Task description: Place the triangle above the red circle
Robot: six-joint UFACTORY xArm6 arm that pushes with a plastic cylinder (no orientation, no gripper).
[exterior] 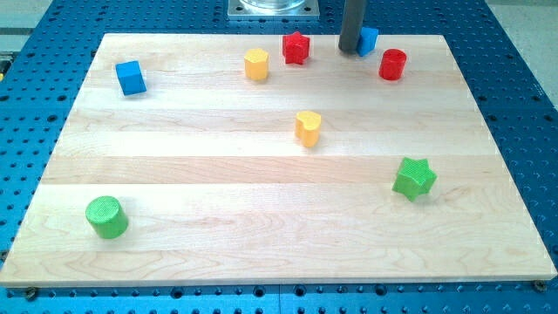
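Note:
My tip point(350, 48) rests on the board at the view's top, just right of centre. It touches the left side of a small blue block point(370, 40), which the rod partly hides; its shape looks like a triangle but is hard to make out. The red circle point(392, 64), a short cylinder, stands just below and to the right of the blue block, a small gap apart from it.
A red star point(296, 47) and a yellow hexagon point(256, 64) lie left of my tip. A yellow heart point(308, 128) is mid-board. A blue cube point(131, 78) is upper left, a green cylinder point(106, 217) lower left, a green star point(414, 178) lower right.

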